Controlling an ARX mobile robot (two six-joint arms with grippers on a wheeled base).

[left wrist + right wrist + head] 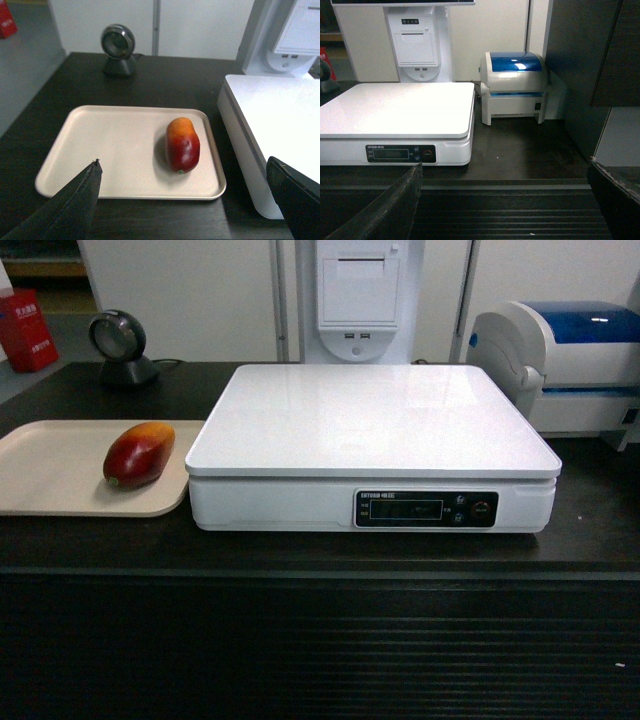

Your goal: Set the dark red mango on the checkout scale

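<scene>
The left end effector (pixel 185 200) hangs with fingers spread wide, and just ahead of it the dark red mango (pixel 182 145) lies on the beige tray (pixel 100 150) left of the scale (pixel 372 435), looking firm, glossy and slippery, best gripped across its rounded middle.

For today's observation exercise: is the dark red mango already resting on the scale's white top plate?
No. The dark red mango lies on the beige tray, left of the scale.

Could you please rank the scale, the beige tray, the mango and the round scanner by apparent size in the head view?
Largest to smallest:
scale
beige tray, partly cut off at the left edge
dark red mango and scanner: alike, and the scanner sits farther back, so unranked
</scene>
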